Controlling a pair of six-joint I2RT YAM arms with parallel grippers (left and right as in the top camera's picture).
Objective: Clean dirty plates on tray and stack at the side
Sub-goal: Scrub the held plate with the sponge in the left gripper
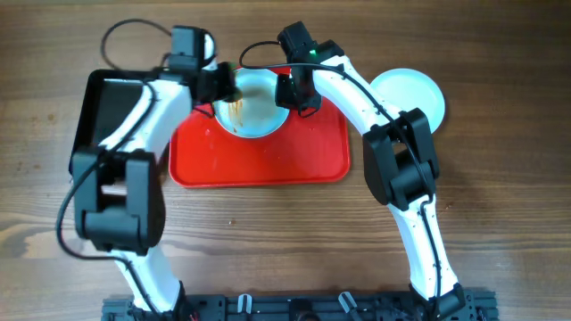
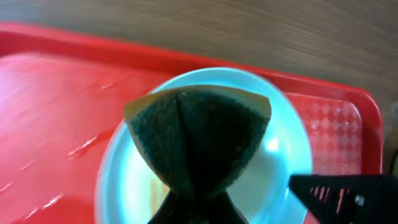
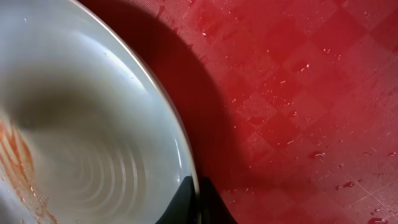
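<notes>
A white plate (image 1: pixel 259 111) with orange-brown sauce streaks sits at the back of the red tray (image 1: pixel 268 160). My right gripper (image 1: pixel 290 92) is shut on the plate's right rim (image 3: pixel 180 143), one finger inside and one outside. My left gripper (image 1: pixel 223 85) is shut on a dark green sponge (image 2: pixel 199 134) held over the plate (image 2: pixel 280 155). A clean white plate (image 1: pixel 410 94) lies on the table right of the tray. A third plate is not in view.
A black glossy tray (image 1: pixel 103 111) lies left of the red tray, under the left arm. The red tray (image 3: pixel 298 93) is wet with small droplets. Bare wooden table (image 1: pixel 285 241) lies in front of the tray.
</notes>
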